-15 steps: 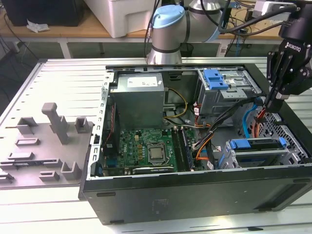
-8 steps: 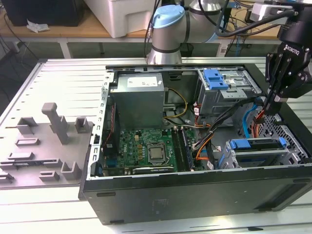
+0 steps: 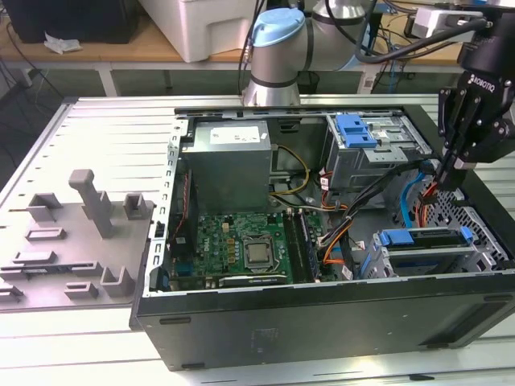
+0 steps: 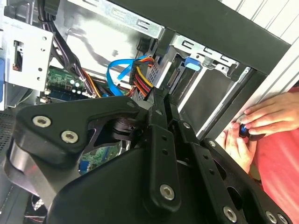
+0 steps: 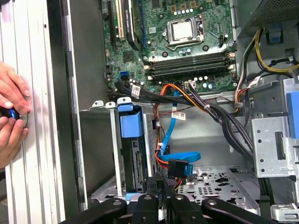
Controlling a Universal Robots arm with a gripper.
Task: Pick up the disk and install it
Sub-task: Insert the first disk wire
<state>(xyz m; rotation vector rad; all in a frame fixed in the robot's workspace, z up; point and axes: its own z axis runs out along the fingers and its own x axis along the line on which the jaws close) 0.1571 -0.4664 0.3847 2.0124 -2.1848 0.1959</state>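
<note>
The disk [image 3: 426,248], a silver drive in a blue plastic frame, sits in the drive cage at the front corner of the open computer case [image 3: 322,322], on the exterior view's right. In the first wrist view the disk [image 5: 132,126] stands edge-on in its bay with its blue tab showing, and the second wrist view shows that blue tab [image 4: 192,63] too. My gripper [image 3: 445,173] hangs above and behind the cage, nearly shut, its tips [image 5: 161,189] close to a black connector [image 5: 177,167] on a blue cable. Something is most likely held between the fingers [image 4: 159,107].
Bundled cables [image 5: 205,107] run across the case beside the motherboard [image 3: 241,241] and power supply [image 3: 229,165]. A second cage with a blue part [image 3: 358,129] sits at the back. A person's hands [image 5: 11,112] rest on the table beside the case. A grey fixture plate [image 3: 72,241] lies at the exterior view's left.
</note>
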